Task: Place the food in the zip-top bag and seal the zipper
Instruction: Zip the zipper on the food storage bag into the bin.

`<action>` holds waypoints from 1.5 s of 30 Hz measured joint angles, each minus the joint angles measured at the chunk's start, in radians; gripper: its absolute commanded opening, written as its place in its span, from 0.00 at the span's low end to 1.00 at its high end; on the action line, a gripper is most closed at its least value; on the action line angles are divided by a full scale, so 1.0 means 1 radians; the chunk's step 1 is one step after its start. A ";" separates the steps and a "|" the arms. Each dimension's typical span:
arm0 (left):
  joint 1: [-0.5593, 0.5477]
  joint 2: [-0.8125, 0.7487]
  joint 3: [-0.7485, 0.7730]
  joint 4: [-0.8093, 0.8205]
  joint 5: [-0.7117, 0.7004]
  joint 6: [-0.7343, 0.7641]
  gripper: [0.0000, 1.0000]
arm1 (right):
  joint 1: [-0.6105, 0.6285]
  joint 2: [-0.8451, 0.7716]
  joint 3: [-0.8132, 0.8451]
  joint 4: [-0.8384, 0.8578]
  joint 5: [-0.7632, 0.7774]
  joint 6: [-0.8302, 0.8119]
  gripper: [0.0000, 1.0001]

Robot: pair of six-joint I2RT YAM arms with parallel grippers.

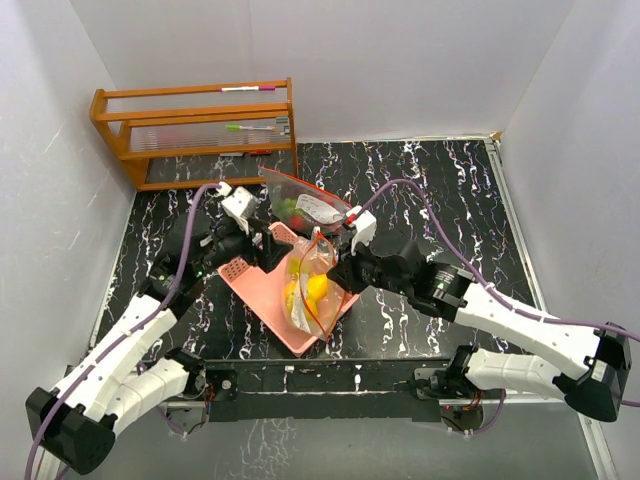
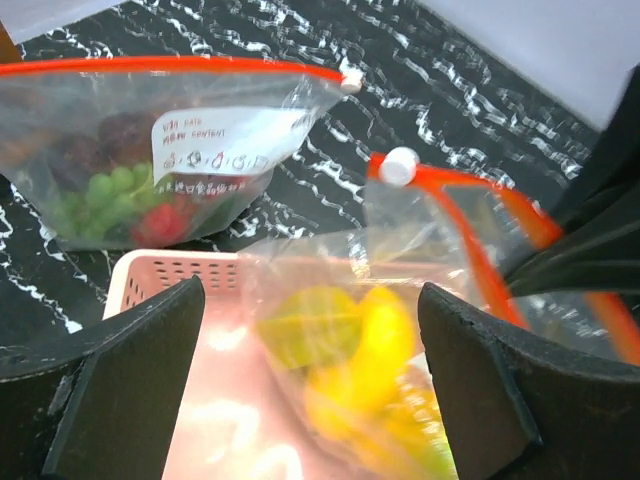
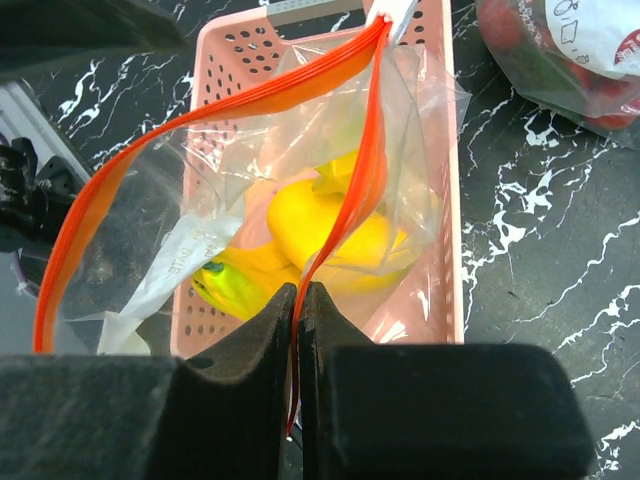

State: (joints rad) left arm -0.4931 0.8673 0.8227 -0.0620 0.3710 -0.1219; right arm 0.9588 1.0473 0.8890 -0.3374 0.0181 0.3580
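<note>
Since only my right gripper [image 3: 300, 305] pinches the zip-top bag [image 3: 405, 120] at its zipper, left gripper [image 2: 310, 300] gaping, yellow fruit [image 3: 310, 215] may spill.

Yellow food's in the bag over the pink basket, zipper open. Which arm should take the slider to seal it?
Left. The left fingers stand open and empty, facing the white slider on the open bag. The right fingers are shut on the orange zipper strip, so they can likely steady it.
</note>
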 measured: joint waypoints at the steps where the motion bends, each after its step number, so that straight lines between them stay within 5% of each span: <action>1: 0.000 0.004 -0.035 0.033 0.003 0.032 0.88 | 0.000 -0.010 -0.004 -0.002 -0.008 -0.015 0.09; 10: 0.015 0.024 -0.103 0.230 0.220 0.277 0.93 | -0.004 -0.036 -0.008 -0.002 -0.080 -0.119 0.08; 21: 0.053 0.154 -0.146 0.390 0.496 0.351 0.94 | -0.005 -0.079 -0.035 -0.006 -0.175 -0.193 0.08; 27: 0.058 0.213 -0.193 0.490 0.591 0.306 0.94 | -0.005 -0.129 -0.035 -0.006 -0.212 -0.219 0.09; 38: 0.056 0.340 -0.232 0.909 0.761 -0.007 0.97 | -0.005 -0.121 -0.035 -0.006 -0.238 -0.252 0.08; 42: 0.040 0.344 -0.233 0.926 0.785 -0.025 0.85 | -0.005 -0.105 -0.035 -0.006 -0.238 -0.257 0.08; 45: 0.023 0.344 -0.226 0.871 0.797 0.004 0.67 | -0.005 -0.095 -0.035 -0.006 -0.233 -0.263 0.08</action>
State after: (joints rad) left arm -0.4698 1.2114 0.5964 0.8085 1.1675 -0.1181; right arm 0.9535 0.9520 0.8543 -0.3431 -0.2153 0.0948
